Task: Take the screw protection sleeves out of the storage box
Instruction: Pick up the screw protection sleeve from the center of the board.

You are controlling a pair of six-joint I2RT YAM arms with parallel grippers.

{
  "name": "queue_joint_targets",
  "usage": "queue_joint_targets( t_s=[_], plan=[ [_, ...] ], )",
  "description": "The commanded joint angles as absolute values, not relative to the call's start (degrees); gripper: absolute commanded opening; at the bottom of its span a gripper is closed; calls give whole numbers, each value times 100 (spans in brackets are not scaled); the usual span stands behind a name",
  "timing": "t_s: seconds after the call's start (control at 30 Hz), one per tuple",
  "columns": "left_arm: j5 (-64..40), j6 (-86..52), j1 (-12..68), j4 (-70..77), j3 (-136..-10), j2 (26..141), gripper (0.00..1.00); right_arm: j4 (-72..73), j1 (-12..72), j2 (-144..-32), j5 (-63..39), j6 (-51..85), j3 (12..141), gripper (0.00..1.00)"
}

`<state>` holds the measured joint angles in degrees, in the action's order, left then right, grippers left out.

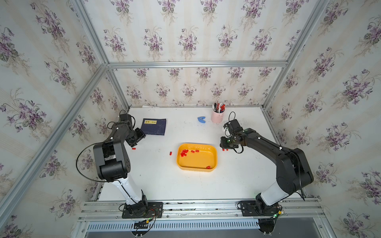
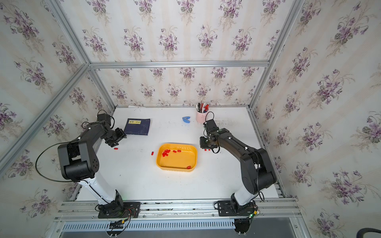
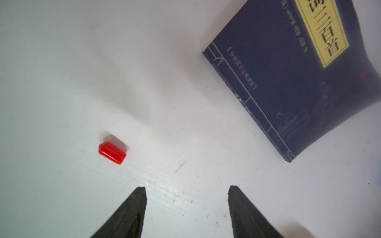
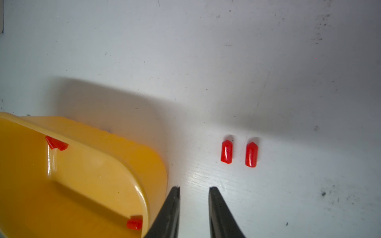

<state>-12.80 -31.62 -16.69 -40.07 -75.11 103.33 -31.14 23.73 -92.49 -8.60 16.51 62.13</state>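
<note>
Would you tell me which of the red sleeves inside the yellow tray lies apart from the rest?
The sleeve in the tray's near right corner; the other sleeves all lie along its far side, mostly bunched at the left.

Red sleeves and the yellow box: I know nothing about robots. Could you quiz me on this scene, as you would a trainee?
1. How many sleeves can be seen lying on the table outside the box? A: one. B: four. C: nine.
2. True or false: the left jaws grip a sleeve.
3. What dark blue thing lies flat on the table?

Key
1. B.
2. False: the left jaws stand open and empty, and one sleeve lies on the table near them.
3. The book.
</note>
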Motion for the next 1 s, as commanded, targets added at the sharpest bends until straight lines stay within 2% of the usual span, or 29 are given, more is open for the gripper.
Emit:
queue_joint_targets(
  t_s=[0.0, 0.1, 0.23, 0.4, 0.53, 0.7, 0.97],
  plan=[
    [-1680, -3647, -1683, -4127, -7571, 10212, 69, -3110, 2374, -9234, -844, 1598, 6179, 29],
    [-1981, -3975, -1807, -4279, -7519, 10137, 69, -3136, 2380, -9250, -803, 1559, 6159, 29],
    [-1781, -4800, -2396, -4771, -7184, 9915, 66, -3035, 2374, -9196, -875, 1519, 6022, 30],
    [-1943, -5483, -2719, -4429, -6556, 9722, 65, -2940, 2378, -9328, -1007, 1428, 5990, 30],
    [-2001, -5868, -2741, -3972, -6316, 9749, 66, -2901, 2373, -9462, -1090, 1326, 6067, 30],
    [-1378, -6364, -2781, -4238, -6227, 9584, 67, -2955, 2375, -9579, -1053, 1209, 6104, 30],
    [-1192, -6975, -2776, -3893, -6109, 9651, 66, -2844, 2374, -9677, -1184, 1199, 6021, 30]
  ],
)
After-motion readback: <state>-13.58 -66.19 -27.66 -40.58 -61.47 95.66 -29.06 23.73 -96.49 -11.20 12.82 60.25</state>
